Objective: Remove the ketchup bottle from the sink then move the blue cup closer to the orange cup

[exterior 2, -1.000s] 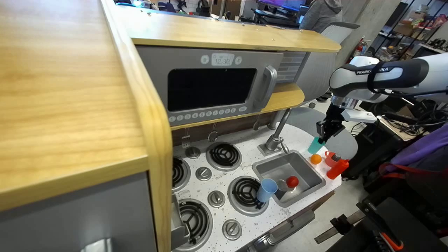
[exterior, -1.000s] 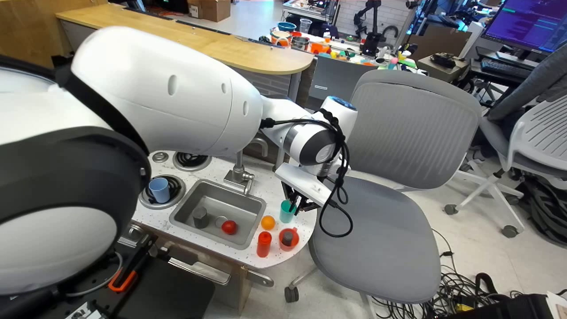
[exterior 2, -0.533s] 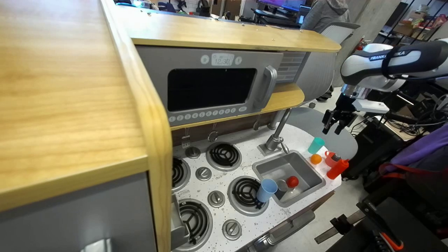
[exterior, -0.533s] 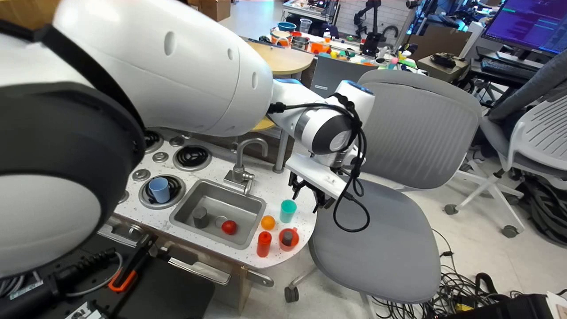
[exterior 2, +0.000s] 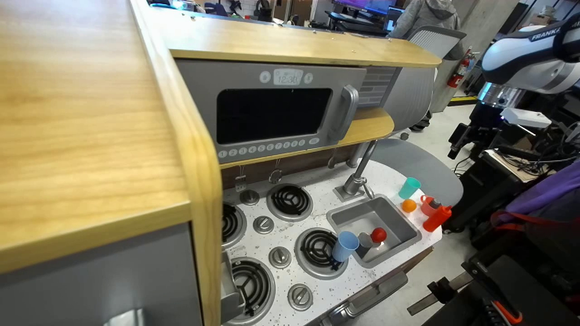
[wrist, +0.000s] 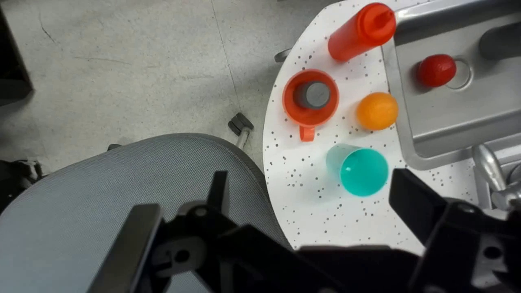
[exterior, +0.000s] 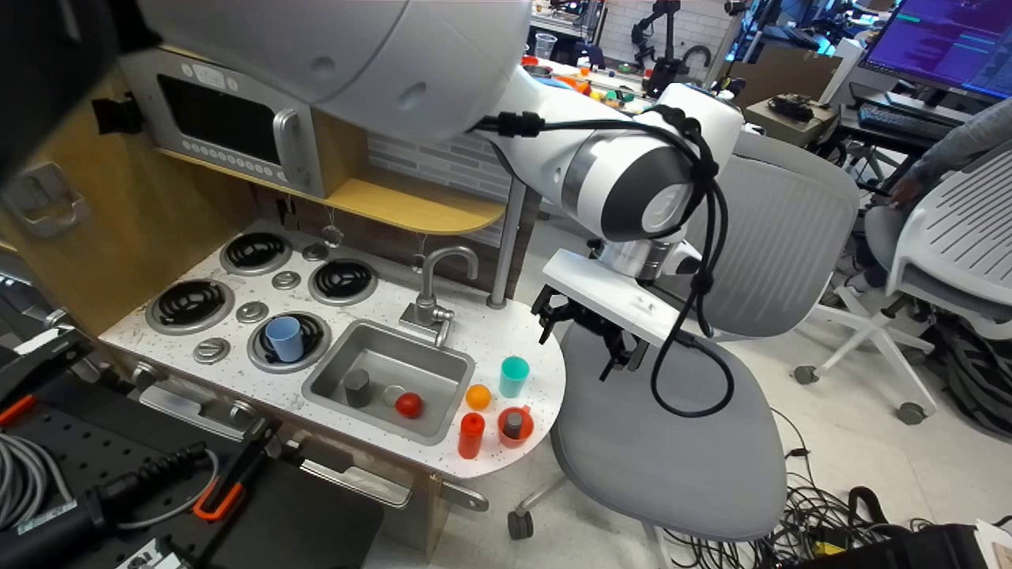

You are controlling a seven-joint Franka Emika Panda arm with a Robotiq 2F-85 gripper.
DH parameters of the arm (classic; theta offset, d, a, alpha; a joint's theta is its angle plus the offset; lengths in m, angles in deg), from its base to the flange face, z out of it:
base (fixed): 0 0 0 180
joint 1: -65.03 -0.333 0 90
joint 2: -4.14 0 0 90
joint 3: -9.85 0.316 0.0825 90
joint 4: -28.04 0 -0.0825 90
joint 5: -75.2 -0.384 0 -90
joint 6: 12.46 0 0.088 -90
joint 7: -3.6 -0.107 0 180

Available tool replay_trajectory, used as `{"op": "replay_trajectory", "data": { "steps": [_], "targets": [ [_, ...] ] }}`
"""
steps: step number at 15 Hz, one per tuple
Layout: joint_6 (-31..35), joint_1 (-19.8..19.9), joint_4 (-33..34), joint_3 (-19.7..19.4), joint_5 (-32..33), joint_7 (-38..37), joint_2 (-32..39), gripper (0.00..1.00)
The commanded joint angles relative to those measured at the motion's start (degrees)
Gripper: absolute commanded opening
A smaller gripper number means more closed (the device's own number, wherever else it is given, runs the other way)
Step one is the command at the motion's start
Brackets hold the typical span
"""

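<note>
My gripper (exterior: 575,356) hangs open over the grey chair just beyond the counter's rounded end, raised and apart from everything. In the wrist view, nothing sits between its fingers (wrist: 415,203); a teal cup (wrist: 363,172) stands upright on the counter below. Beside that cup is the orange cup (wrist: 309,117), a handled mug with a grey piece inside. The red ketchup bottle (wrist: 358,32) stands upright on the counter, outside the sink (exterior: 435,395), close to the orange cup. A light blue cup (exterior: 285,339) rests on a stove burner left of the sink, far from the gripper.
An orange fruit (wrist: 377,111) lies between the teal cup and the sink's edge. A red ball-like item (exterior: 409,405) and a grey cylinder (exterior: 357,388) are in the sink. The faucet (exterior: 431,296) rises behind it. A grey chair (exterior: 672,427) stands against the counter's end.
My gripper has let go of the teal cup and opened wide. It has risen and drawn away from the counter over the chair, while the cup stays upright in place.
</note>
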Motion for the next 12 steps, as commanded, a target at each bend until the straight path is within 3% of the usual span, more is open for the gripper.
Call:
{"op": "replay_trajectory", "data": {
  "steps": [1, 6, 8, 9, 12],
  "targets": [
    [5.4, -2.0, -13.8, 0.2, 3.5, 6.3, -9.1, 1.0],
    [10.7, -4.4, -26.9, 2.4, 4.9, 13.1, -16.8, 1.0],
    [6.5, -7.5, -32.0, 0.5, 6.2, 12.8, -19.6, 1.0],
    [7.3, -5.9, -23.4, 1.0, 3.7, 12.4, -13.8, 1.0],
    [6.7, -7.7, -28.8, 0.7, 4.8, 12.3, -16.7, 1.0]
  ]
}}
